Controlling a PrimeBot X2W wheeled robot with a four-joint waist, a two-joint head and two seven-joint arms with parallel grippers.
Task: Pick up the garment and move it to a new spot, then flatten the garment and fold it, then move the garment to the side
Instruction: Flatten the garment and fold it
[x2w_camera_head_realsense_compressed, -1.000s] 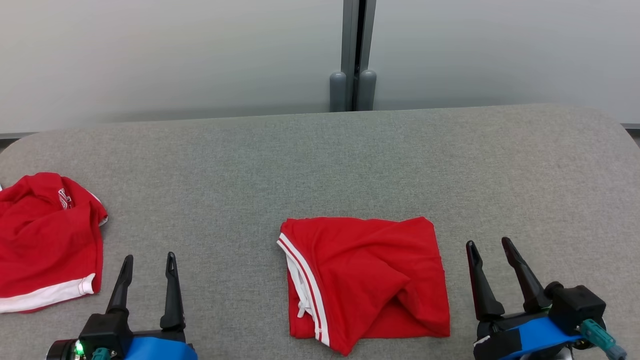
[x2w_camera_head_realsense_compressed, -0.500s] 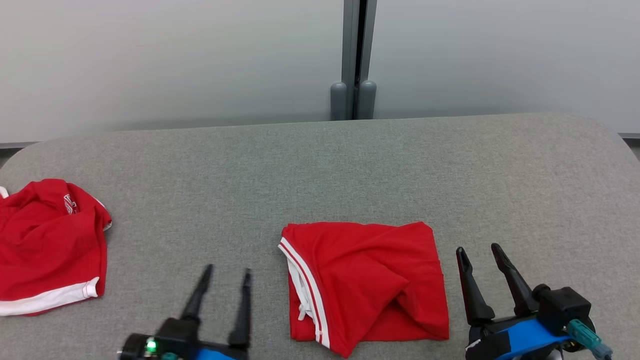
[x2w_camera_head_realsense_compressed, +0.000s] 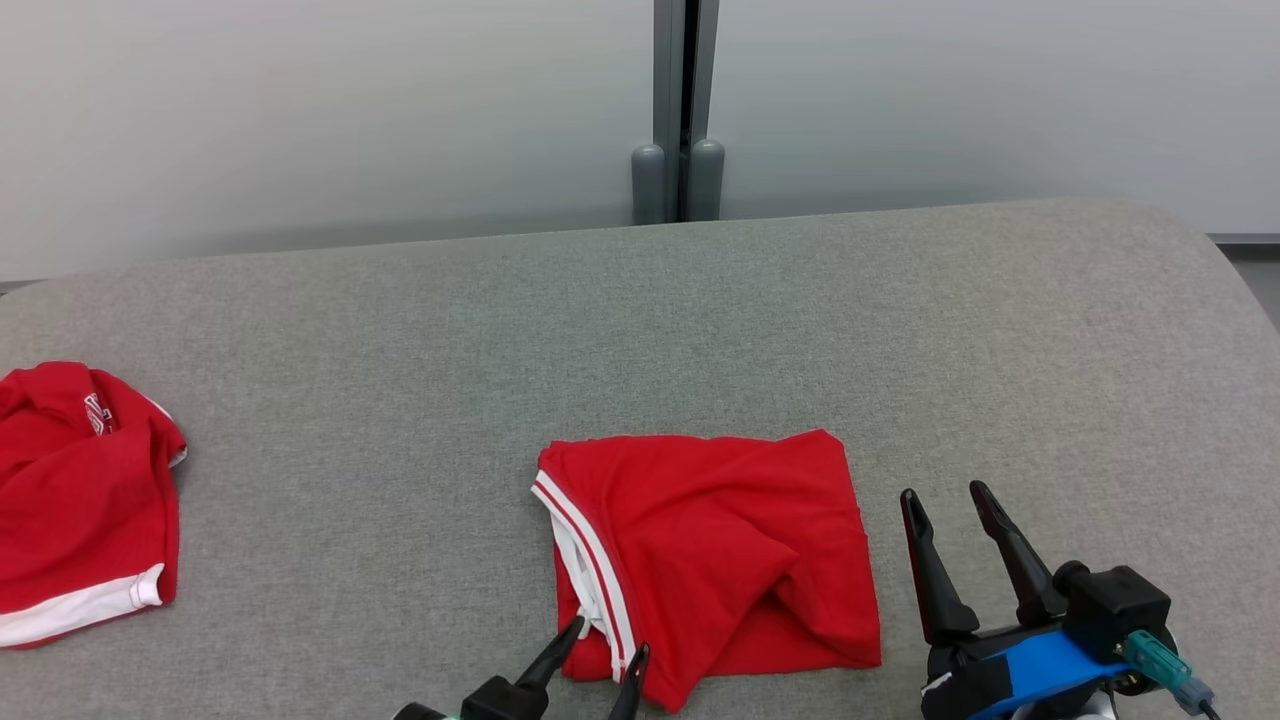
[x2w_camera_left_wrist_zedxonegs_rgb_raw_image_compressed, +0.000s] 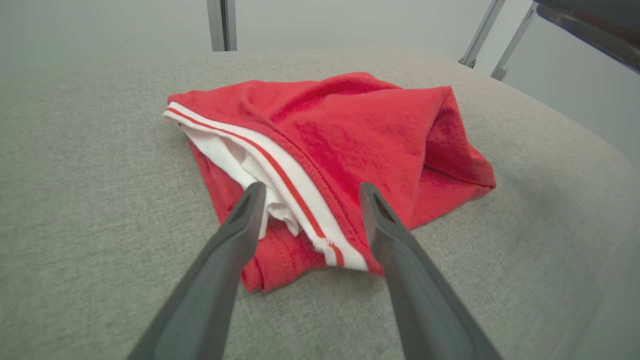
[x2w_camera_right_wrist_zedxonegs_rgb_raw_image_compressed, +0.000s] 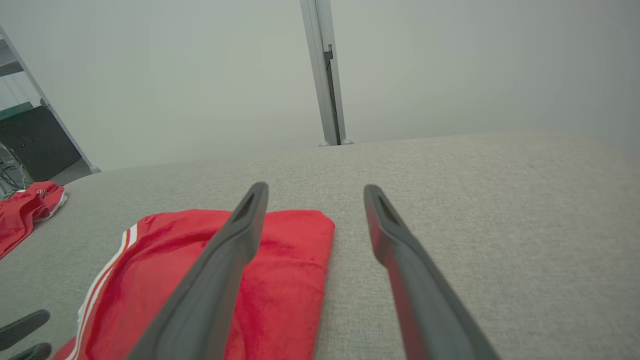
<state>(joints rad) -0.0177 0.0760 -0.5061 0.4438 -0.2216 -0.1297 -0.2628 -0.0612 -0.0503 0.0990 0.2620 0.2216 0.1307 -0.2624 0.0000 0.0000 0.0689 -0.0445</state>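
Note:
A folded red garment (x2w_camera_head_realsense_compressed: 710, 550) with white-and-red striped trim lies on the grey padded table (x2w_camera_head_realsense_compressed: 400, 320), near the front middle. My left gripper (x2w_camera_head_realsense_compressed: 609, 640) is open at the garment's near left corner, its fingers straddling the striped trim. In the left wrist view the left gripper (x2w_camera_left_wrist_zedxonegs_rgb_raw_image_compressed: 311, 187) has the trim and white lining of the garment (x2w_camera_left_wrist_zedxonegs_rgb_raw_image_compressed: 350, 130) between its tips, with nothing clamped. My right gripper (x2w_camera_head_realsense_compressed: 943, 492) stands open just right of the garment, not touching it. In the right wrist view the right gripper (x2w_camera_right_wrist_zedxonegs_rgb_raw_image_compressed: 312, 187) points past the garment (x2w_camera_right_wrist_zedxonegs_rgb_raw_image_compressed: 285, 280).
A second red garment (x2w_camera_head_realsense_compressed: 80, 500), crumpled, with a white hem, lies at the table's left edge; it is the second red garment (x2w_camera_right_wrist_zedxonegs_rgb_raw_image_compressed: 25, 210) far left in the right wrist view. A grey post (x2w_camera_head_realsense_compressed: 678, 110) and pale wall stand behind the table's back edge.
My left gripper has swept right, from beside the crumpled garment to the folded garment's near left corner. The head camera shifted slightly. The right gripper has hardly moved.

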